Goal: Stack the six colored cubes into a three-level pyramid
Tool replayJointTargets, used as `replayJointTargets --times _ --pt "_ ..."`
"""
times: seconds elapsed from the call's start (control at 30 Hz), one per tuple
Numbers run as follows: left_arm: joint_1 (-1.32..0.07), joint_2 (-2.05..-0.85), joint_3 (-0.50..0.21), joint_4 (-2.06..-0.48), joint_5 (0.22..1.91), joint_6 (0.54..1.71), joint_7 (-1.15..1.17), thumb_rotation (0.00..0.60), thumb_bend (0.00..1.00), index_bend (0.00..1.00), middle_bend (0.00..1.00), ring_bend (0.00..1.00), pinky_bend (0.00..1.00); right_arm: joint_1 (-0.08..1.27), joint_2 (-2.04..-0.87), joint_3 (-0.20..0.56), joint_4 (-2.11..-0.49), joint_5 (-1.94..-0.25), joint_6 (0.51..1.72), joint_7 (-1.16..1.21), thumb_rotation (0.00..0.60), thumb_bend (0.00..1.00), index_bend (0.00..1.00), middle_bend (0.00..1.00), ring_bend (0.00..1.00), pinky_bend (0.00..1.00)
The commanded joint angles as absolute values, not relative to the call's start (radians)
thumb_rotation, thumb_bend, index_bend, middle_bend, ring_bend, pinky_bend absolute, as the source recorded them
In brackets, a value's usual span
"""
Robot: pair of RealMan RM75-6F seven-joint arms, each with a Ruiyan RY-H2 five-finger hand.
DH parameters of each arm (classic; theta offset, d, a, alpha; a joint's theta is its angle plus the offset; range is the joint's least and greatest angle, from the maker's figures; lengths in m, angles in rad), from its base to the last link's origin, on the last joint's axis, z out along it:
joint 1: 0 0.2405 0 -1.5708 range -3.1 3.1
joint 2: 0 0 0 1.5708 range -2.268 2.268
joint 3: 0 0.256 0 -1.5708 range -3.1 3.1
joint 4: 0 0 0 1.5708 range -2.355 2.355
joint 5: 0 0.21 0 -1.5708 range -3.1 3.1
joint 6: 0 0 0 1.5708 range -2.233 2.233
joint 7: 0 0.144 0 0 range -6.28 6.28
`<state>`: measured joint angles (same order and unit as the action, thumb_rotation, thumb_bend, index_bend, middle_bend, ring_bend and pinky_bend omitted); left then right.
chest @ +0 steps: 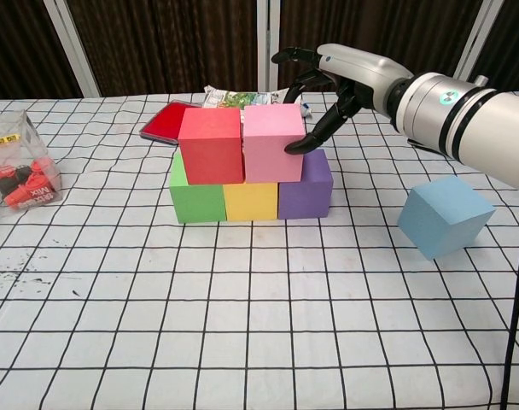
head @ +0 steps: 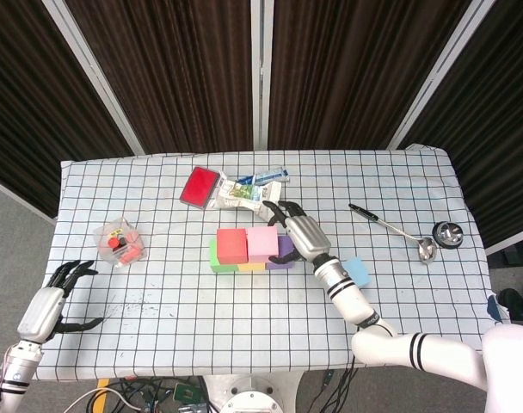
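on the checked table [chest: 242, 342]: two-level block stack, one cube apart.
right hand [chest: 315, 81] fingers spread, gripping pink cube [chest: 272, 143]; left hand [head: 55, 297] open at table edge; blue cube [chest: 445, 216] right of stack; red [chest: 211, 145] and pink on green [chest: 194, 201], yellow [chest: 250, 202], purple [chest: 309, 192].

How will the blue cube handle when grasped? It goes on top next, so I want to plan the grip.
The blue cube looks matte, so it probably won't slip. Its flat faces should let it sit without rolling. It looks like light foam, so it may shift if nudged. The right hand is at the pink cube.
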<state>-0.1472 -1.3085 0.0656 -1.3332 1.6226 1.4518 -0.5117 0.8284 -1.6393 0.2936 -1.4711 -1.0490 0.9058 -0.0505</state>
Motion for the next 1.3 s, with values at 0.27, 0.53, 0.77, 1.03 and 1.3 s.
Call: replayJointTargets --times 0.27,0.53,0.77,1.03,1.3 --pt "-0.146 -1.309 0.067 -1.331 1.621 1.449 -0.513 0.6 0.0 0.1 0.21 0.05 0.05 0.831 -1.645 0.293 -1.463 -1.049 0.902 -0.05 0.6 0.13 0.0 0.41 0.04 0.0" --pt "-0.145 -1.311 0.067 -1.327 1.622 1.451 -0.515 0.6 0.0 0.1 0.22 0.05 0.05 0.832 -1.646 0.293 -1.46 -1.049 0.897 -0.047 0.6 0.13 0.0 0.41 0.04 0.0" --pt "-0.145 -1.312 0.067 -1.327 1.622 1.451 -0.515 0.6 0.0 0.1 0.22 0.05 0.05 0.832 -1.648 0.294 -1.456 -1.058 0.894 -0.034 0.6 0.11 0.0 0.39 0.04 0.0" --pt "-0.145 -1.312 0.067 -1.324 1.621 1.449 -0.519 0.6 0.0 0.1 0.21 0.05 0.05 0.834 -1.643 0.292 -1.456 -1.065 0.884 -0.025 0.6 0.07 0.0 0.33 0.04 0.0" --pt "-0.146 -1.311 0.066 -1.326 1.621 1.449 -0.518 0.6 0.0 0.1 0.22 0.05 0.05 0.834 -1.635 0.291 -1.462 -1.066 0.873 -0.015 0.6 0.02 0.0 0.23 0.03 0.0"
